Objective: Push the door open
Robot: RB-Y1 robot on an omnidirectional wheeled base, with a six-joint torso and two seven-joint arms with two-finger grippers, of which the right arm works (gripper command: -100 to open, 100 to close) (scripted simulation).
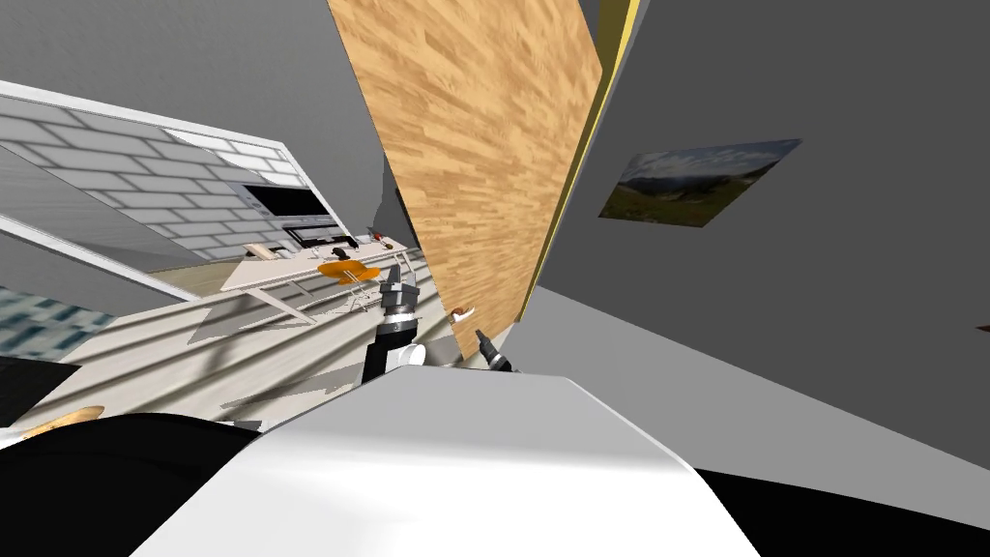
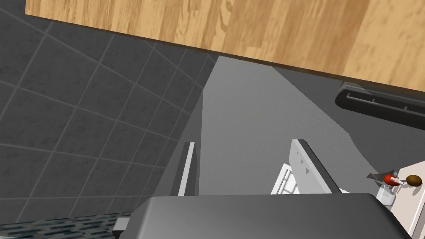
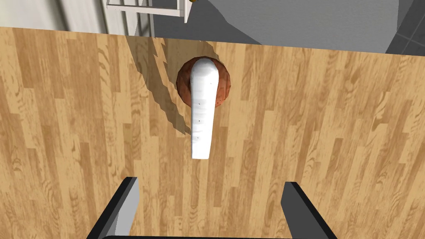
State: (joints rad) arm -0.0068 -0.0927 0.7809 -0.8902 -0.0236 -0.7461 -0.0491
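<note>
Nearest in, the right gripper (image 3: 211, 203) faces the wooden door (image 3: 311, 137) with its fingers spread wide and holding nothing. The door's white lever handle (image 3: 202, 120) lies just beyond, in line with the gap, on a reddish-brown round plate (image 3: 184, 85). To the left, the left gripper (image 2: 249, 174) is likewise wide and empty, aimed past the door's edge at a grey wall (image 2: 257, 116). The door stands at centre against a yellow frame (image 1: 604, 106). Farther left are a white table (image 1: 271, 274) and an orange chair (image 1: 343, 270). A landscape picture (image 1: 696, 181) hangs far right.
</note>
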